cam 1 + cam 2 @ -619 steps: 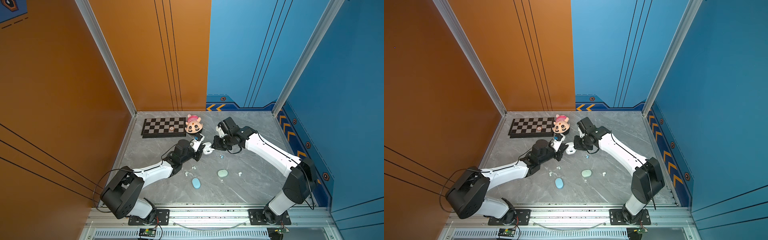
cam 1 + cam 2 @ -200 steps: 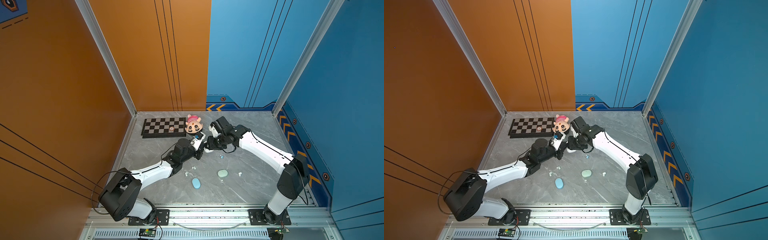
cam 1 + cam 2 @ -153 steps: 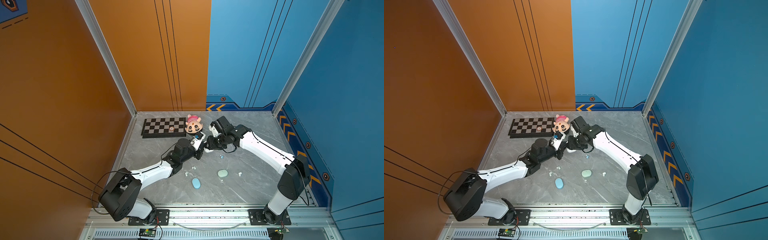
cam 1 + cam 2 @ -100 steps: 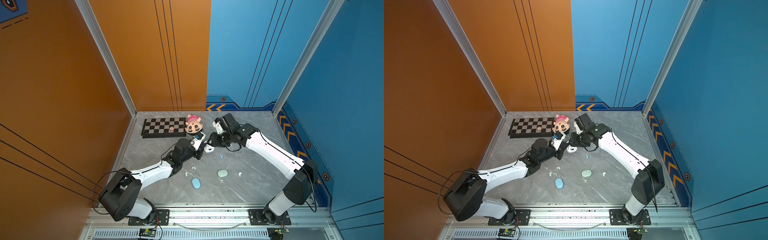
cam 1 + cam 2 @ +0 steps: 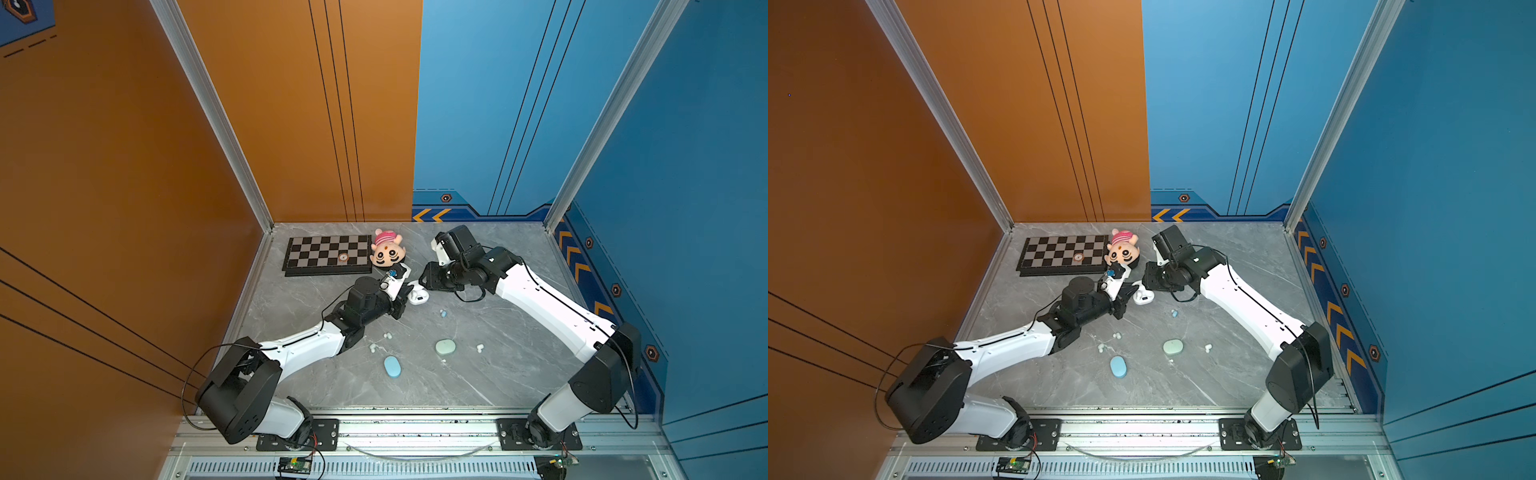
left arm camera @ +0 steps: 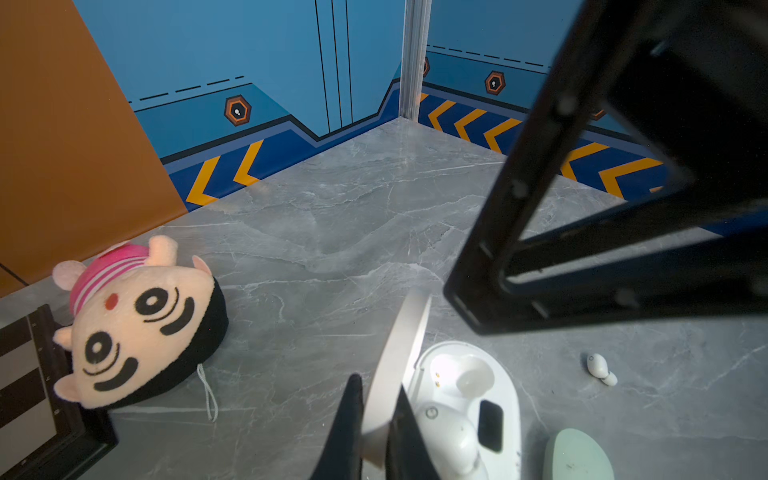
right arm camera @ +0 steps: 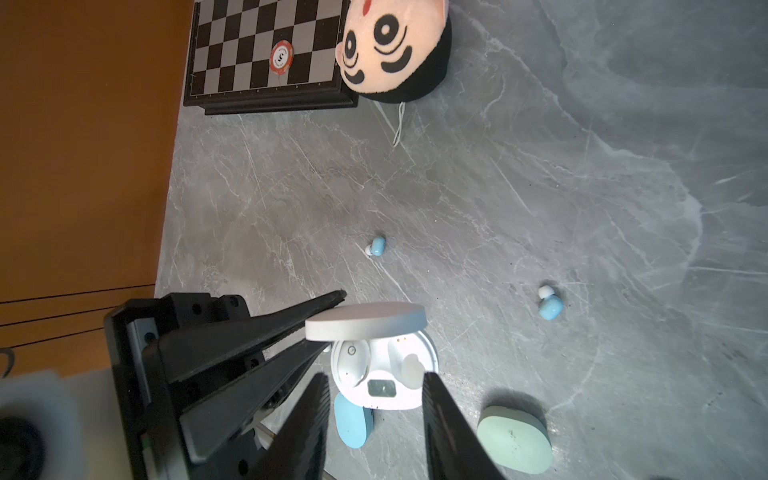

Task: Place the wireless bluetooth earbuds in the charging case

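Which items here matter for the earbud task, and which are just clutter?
Job: open white case, its lid in the left gripper; blue case; mint case; two light blue earbuds; loose white earbuds.
Lying about: chessboard; chip on it; plush head.

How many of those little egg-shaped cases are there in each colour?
White case: 1
Blue case: 1
Mint green case: 1
Total: 3
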Controlling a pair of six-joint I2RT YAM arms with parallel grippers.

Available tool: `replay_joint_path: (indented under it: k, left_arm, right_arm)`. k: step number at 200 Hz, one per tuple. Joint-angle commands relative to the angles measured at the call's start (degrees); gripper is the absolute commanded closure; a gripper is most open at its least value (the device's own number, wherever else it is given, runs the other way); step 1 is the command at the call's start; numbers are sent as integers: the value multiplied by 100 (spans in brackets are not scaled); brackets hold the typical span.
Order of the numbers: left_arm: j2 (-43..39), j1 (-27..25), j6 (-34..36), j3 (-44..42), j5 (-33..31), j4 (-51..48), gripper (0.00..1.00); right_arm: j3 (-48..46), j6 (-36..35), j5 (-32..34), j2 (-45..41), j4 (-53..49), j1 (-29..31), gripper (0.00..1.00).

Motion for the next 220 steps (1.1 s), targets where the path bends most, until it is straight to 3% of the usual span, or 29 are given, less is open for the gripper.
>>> replay_joint_path:
  k: [1, 97, 220]
  left_arm:
    - [-141, -33, 82, 194, 77, 118, 100]
    - [-193, -34, 79, 226, 51, 118, 100]
    - [-228, -34, 90, 203, 32, 118, 100]
  right_arm:
    - [93, -139, 217, 157, -149, 108, 60]
    - [-34, -218, 316, 233, -149, 245, 74]
    - [-146, -238, 290, -22, -190, 245, 76]
